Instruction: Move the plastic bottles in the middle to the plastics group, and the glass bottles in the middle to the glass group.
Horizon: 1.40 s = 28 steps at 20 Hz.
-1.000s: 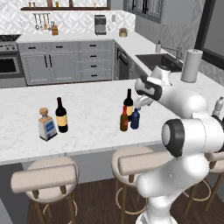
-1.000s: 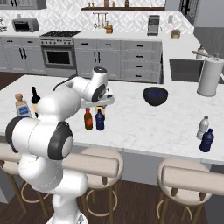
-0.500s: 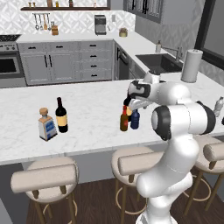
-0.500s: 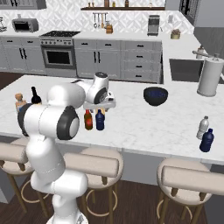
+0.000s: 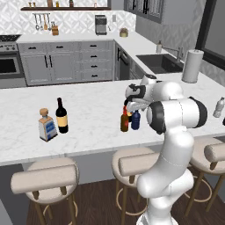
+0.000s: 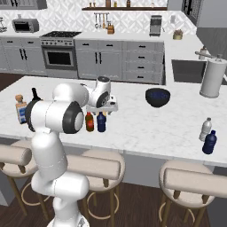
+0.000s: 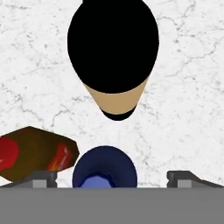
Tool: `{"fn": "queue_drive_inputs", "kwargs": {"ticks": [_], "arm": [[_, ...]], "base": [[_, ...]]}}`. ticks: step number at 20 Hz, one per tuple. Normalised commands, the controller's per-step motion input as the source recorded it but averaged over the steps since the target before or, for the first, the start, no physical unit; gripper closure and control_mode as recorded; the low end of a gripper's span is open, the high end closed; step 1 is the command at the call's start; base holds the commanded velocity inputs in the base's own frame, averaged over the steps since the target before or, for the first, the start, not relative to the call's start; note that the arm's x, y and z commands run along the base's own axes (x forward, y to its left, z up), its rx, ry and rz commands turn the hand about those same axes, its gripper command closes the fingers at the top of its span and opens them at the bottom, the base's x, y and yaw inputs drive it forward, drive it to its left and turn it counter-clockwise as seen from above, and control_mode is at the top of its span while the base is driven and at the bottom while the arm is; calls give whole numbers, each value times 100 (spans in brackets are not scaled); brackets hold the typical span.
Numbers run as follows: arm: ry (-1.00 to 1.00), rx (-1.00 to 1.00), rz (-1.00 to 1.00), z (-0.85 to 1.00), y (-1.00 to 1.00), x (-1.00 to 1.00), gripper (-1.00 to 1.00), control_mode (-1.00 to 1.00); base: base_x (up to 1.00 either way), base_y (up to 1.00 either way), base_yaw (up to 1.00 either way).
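Claw [image 7: 112, 177] hung wide, fingers either side of the blue bottle [image 7: 104, 168] mid-counter — pointing straight down, likely to take it from beside the brown bottle [image 7: 37, 153], in front of the wine bottle [image 7: 113, 52].

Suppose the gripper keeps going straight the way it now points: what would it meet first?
Most likely the small dark blue bottle, which sits between the open gripper's fingertips in the hand view, directly below; the brown bottle lies just to one side.
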Motion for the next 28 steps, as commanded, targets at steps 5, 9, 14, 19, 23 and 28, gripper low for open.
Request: {"fn": "queue_drive_inputs", "kwargs": {"ticks": [5,9,14,19,23,28], "arm": [[0,0,-4,-25,0,3,-100,-100],[-5,1,-2,-22,0,11,-100,-100],[0,3,-1,-18,0,0,100,-100],[0,2,-2,-15,0,-2,100,-100],[0,2,-3,-8,-4,-11,100,-100],[-1,0,-10,9,-32,-29,100,-100]], "base": [[0,0,0],[0,0,0],[0,0,0],[0,0,0],[0,0,0],[0,0,0]]}}
